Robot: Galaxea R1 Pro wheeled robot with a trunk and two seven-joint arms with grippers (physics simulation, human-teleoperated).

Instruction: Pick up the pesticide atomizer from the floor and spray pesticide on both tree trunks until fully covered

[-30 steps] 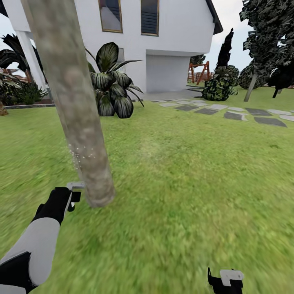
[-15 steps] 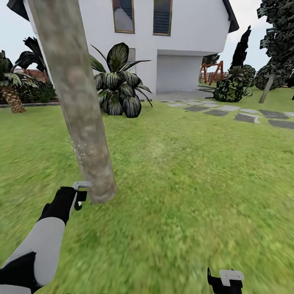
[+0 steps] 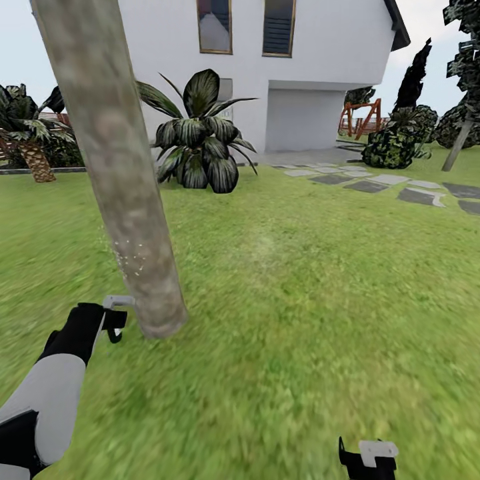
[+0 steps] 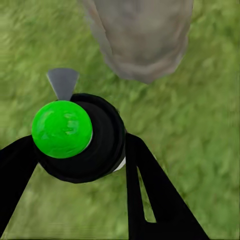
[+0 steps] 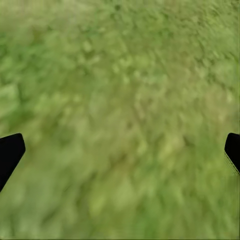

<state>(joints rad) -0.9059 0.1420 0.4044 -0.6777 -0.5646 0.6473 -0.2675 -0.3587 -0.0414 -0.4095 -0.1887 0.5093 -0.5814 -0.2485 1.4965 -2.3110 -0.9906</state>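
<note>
Left end effector (image 3: 115,319) clenched on pesticide atomizer (image 4: 75,135), nozzle near tree trunk (image 3: 113,167) base. Camera has panned; whitish pesticide specks (image 3: 131,260) unchanged, 1 low patch, so coverage is far from complete. Right end effector (image 3: 369,460) released over grass (image 3: 300,300).

Thick pale mottled tree trunk (image 3: 117,173) stands left of centre, just beside the left gripper (image 3: 115,319). Open green grass lawn (image 3: 300,300) fills centre and right; dark broad-leaved plant (image 3: 197,143) well behind.
</note>
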